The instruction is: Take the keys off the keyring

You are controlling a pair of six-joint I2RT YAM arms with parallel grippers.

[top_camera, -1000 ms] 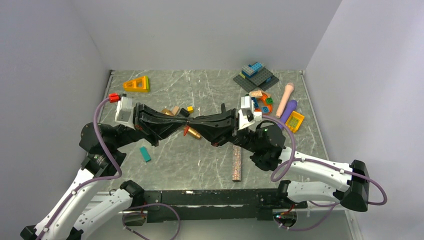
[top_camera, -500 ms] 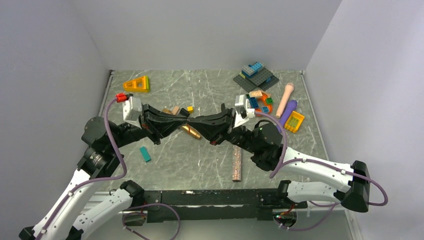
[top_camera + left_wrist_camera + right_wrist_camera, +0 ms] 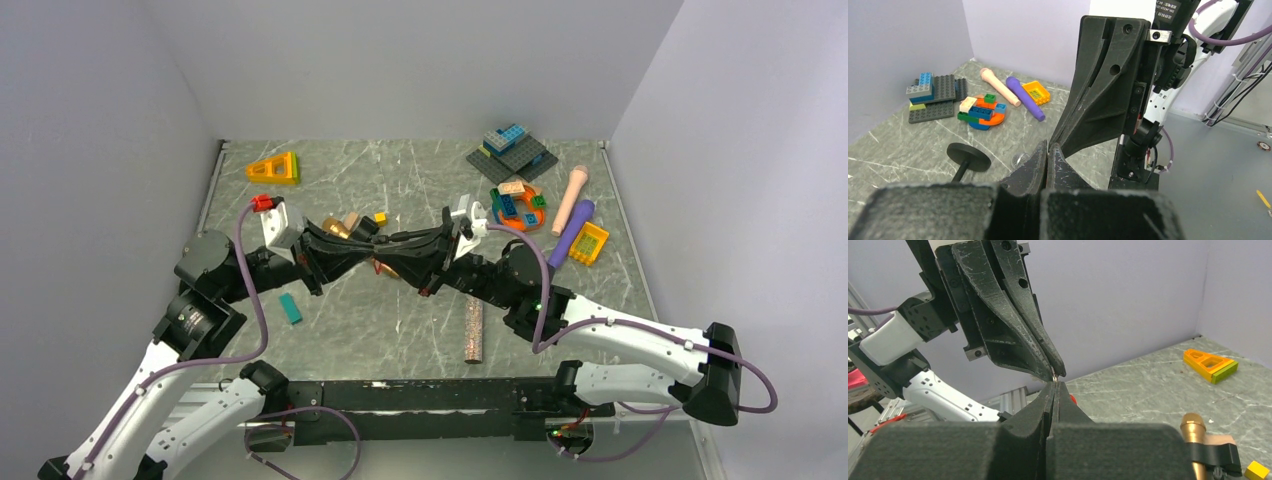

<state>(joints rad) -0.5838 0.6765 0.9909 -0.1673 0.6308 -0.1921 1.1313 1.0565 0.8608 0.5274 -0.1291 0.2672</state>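
Left gripper [image 3: 368,244] and right gripper [image 3: 392,241] meet tip to tip, jaws clenched on a keyring [image 3: 1054,378], barely a glint. Keys [image 3: 386,267] show only from above and, a bit, in the right wrist view.

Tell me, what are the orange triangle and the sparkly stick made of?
The orange triangle looks like smooth plastic: bright even colour, clean edges. The sparkly stick seems coated in glitter or grit, speckled all over; its core cannot be told.
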